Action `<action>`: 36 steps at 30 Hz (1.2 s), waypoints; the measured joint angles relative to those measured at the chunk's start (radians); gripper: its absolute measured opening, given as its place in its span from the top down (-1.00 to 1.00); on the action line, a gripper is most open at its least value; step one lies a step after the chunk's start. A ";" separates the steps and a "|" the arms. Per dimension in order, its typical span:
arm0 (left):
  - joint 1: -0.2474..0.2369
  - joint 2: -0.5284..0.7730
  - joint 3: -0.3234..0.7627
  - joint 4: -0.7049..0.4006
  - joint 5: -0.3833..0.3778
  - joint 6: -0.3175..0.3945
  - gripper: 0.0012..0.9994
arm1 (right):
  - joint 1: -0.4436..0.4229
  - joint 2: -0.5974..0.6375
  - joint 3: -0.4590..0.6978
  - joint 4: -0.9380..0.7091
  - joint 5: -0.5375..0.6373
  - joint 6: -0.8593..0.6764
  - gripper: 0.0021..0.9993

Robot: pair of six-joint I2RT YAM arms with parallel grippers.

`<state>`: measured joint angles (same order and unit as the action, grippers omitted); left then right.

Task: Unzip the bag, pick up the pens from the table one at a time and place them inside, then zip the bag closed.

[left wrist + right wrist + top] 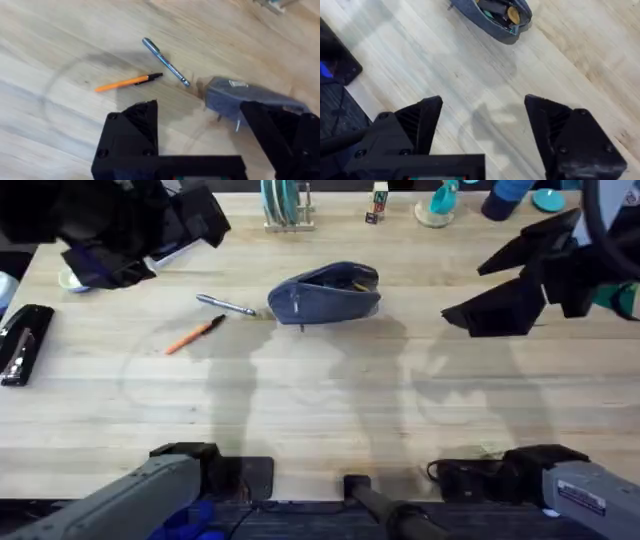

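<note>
The blue-grey bag (325, 292) lies at the table's (330, 410) far middle, its zip open and dark and gold items showing inside (492, 15). Left of it lie the pens: a silver pen (225, 305) almost touching the bag's end, and an orange pen (195, 334) with a black tip nearer the front. In the left wrist view the orange pen (127, 82), the silver pen (166, 62) and the bag (245, 97) lie well below my open left gripper (200, 130). It is raised at the far left (150, 240). My right gripper (465, 292) hovers open right of the bag (485, 125).
A black stapler (25, 340) lies at the left edge. Along the far edge stand a rack with teal plates (285, 205), a small block (378, 202), a teal cup (440, 202) and blue items (510, 195). Bare wood spreads in front of the bag.
</note>
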<state>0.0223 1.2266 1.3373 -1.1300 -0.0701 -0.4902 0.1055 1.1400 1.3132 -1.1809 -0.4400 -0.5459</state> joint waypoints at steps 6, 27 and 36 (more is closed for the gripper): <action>0.000 0.095 0.000 0.014 -0.012 -0.147 -0.99 | 0.000 0.000 0.000 0.000 0.000 0.000 -1.00; 0.028 0.384 0.000 0.107 -0.036 -0.465 -0.99 | 0.000 0.000 0.000 0.000 0.000 0.000 -1.00; 0.048 0.471 0.000 0.115 -0.036 -0.506 -0.99 | 0.000 0.000 0.000 0.000 0.000 0.000 -1.00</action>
<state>0.0700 1.6981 1.3369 -1.0153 -0.1061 -0.9967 0.1055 1.1400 1.3132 -1.1812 -0.4400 -0.5457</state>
